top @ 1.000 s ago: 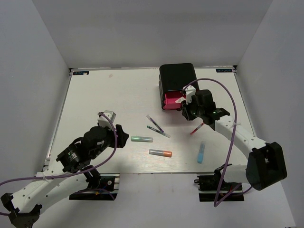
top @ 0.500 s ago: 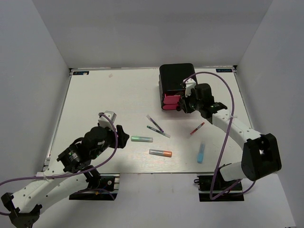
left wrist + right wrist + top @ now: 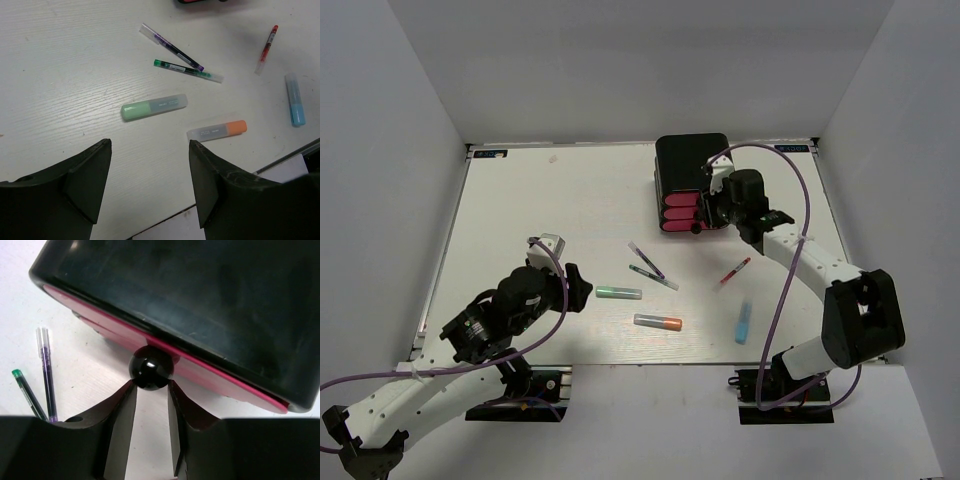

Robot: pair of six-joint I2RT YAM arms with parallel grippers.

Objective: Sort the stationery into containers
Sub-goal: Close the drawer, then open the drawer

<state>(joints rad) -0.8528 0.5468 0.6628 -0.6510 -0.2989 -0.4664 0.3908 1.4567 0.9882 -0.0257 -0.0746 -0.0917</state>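
Drawers [image 3: 680, 213] shut at worktop's [image 3: 550, 200] far edge; right gripper [image 3: 150, 392] straddles a knob [image 3: 151, 367], grip undetermined, left gripper [image 3: 150, 145] open; backing away from it judged next.

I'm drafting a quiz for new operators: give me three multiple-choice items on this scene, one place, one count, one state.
1. The red pen lies: A at the far left edge; B between the black case and the light blue marker; C behind that case.
2. Pens and markers loose on the table: A four; B six; C eight.
3. The pink drawers are: A all pushed in; B top one pulled out; C removed.
Key: B, it shows below the case; B, three pens plus three markers; A, their fronts sit flush.
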